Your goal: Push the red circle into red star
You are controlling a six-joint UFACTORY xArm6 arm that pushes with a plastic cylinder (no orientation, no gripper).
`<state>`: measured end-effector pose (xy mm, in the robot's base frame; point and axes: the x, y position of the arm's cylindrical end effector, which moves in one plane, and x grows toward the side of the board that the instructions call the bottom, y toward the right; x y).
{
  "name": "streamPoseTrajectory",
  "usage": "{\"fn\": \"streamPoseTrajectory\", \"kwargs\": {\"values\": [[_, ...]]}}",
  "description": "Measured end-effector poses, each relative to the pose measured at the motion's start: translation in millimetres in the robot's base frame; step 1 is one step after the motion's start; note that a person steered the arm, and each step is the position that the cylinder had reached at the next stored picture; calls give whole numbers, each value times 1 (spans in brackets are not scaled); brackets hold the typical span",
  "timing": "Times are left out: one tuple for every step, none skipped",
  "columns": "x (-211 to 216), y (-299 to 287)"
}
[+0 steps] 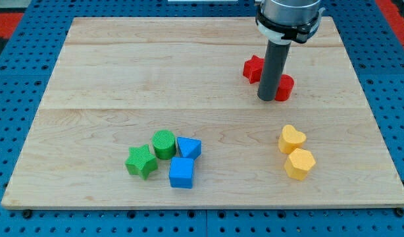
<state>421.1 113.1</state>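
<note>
The red circle [285, 87] lies on the wooden board [110, 72] at the view's upper right, partly hidden behind my rod. The red star [252, 68] lies just up and left of it, also partly hidden by the rod. My tip [266, 99] rests on the board between the two, touching the red circle's left side and just below the red star. The rod stands upright in front of both red blocks.
A yellow heart [291, 139] and a yellow hexagon [299, 164] sit at the lower right. At the lower middle is a cluster: a green circle [164, 144], a green star [141, 162], a blue block [189, 147] and a blue cube [181, 172].
</note>
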Motion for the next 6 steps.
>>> {"fn": "streamPoseTrajectory", "kwargs": {"values": [[22,42],[23,73],[-1,53],[-24,7],[-21,-2],[2,-31]]}}
